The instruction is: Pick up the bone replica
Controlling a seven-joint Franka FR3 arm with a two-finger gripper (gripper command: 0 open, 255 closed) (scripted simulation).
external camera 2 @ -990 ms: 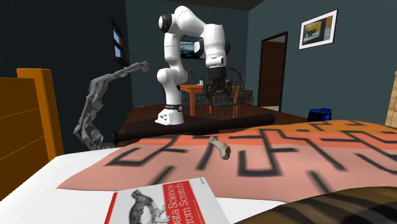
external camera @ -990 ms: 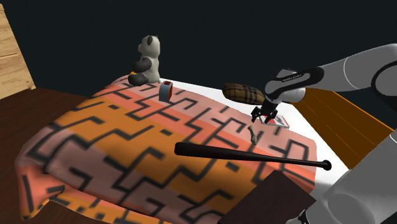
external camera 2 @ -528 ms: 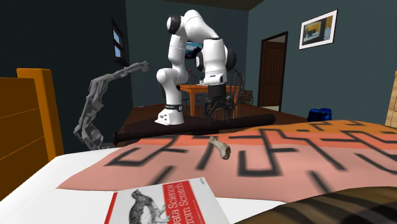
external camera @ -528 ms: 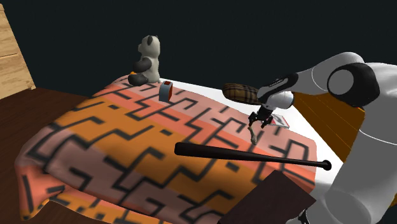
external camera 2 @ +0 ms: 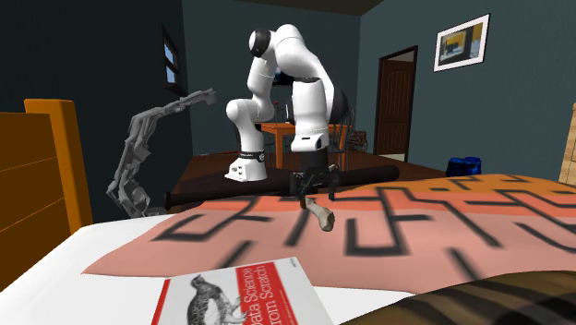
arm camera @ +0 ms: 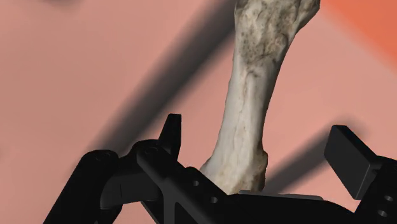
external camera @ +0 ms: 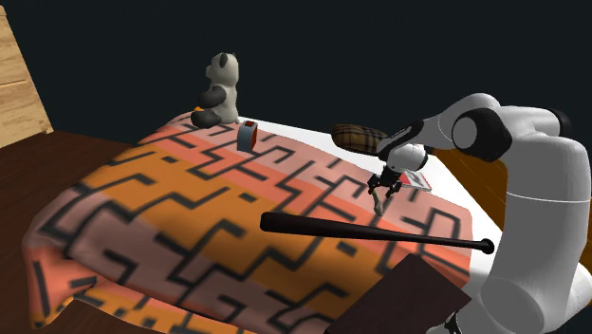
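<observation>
A pale, mottled bone replica (arm camera: 245, 114) lies on the orange and pink patterned bedspread (external camera: 190, 209). In the second exterior view the bone (external camera 2: 321, 213) rests just in front of the black bat. My black gripper (arm camera: 257, 143) hangs low over the bone's near end, open, with one finger (arm camera: 170, 130) on each side and neither touching it. From the shoulder camera the gripper (external camera: 386, 187) is right above the bone (external camera: 378, 201), near the bed's right side. Across the bed, the gripper (external camera 2: 312, 190) shows its fingertips down at the bone's level.
A black baseball bat (external camera: 375, 232) lies close beside the bone, toward the stand. A book (external camera 2: 242, 300) and a plaid pillow (external camera: 360, 139) sit on the far side. A toy panda (external camera: 218, 90) and a small grey roll (external camera: 249, 136) stand at the bed's far corner.
The arm has folded forward and lowered the gripper from well above the bedspread down around the bone. The bone and the bat have not moved.
</observation>
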